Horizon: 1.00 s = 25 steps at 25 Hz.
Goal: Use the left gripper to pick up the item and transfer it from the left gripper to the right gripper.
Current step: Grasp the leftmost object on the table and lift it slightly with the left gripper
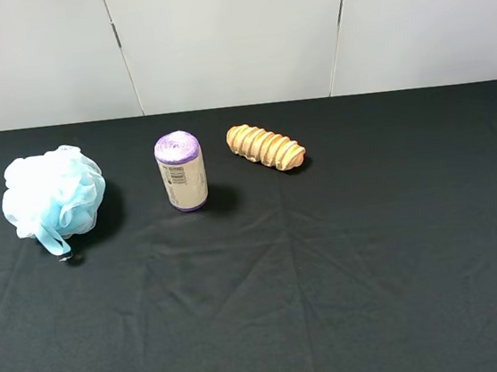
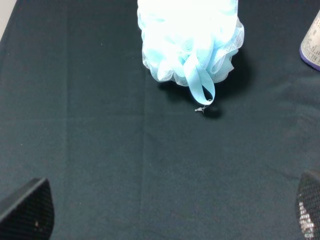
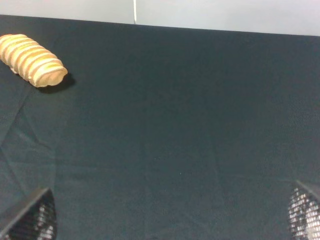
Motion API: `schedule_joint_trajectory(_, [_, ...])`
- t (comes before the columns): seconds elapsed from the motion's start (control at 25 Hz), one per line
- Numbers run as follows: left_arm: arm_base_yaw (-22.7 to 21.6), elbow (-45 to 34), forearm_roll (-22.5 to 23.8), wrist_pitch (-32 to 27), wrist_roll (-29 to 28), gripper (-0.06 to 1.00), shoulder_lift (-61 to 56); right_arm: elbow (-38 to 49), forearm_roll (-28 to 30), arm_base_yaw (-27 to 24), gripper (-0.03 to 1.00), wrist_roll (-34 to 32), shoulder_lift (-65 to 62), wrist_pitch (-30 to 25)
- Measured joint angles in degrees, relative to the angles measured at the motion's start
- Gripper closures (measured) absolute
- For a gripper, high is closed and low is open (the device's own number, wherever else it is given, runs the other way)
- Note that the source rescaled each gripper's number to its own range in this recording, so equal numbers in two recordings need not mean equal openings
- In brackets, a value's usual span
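The item, a fluffy pale blue and white mesh pouf (image 1: 53,200), rests on the black cloth at the far left, its loop tail hanging toward the front. In the left wrist view the pouf (image 2: 190,42) lies well ahead of my left gripper (image 2: 175,212), whose two black fingertips (image 2: 30,210) stand wide apart, open and empty. My right gripper (image 3: 172,217) is open too, with only bare cloth between its fingertips (image 3: 32,217). Neither arm shows in the exterior high view.
A purple-topped roll (image 1: 180,170) stands upright right of the pouf. A ridged tan pastry lies beyond it, also seen in the right wrist view (image 3: 32,66). The black cloth (image 1: 375,270) covers the whole table up to the grey wall.
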State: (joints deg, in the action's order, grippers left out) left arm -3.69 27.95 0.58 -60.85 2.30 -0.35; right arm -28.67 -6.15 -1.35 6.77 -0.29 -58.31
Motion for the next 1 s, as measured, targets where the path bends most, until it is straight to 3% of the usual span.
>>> schedule_joint_trajectory(1.0, [0.0,0.0,0.0,0.0,0.0,-0.01,0.0,0.0,0.0,0.0,-0.03,0.0,0.0,0.07])
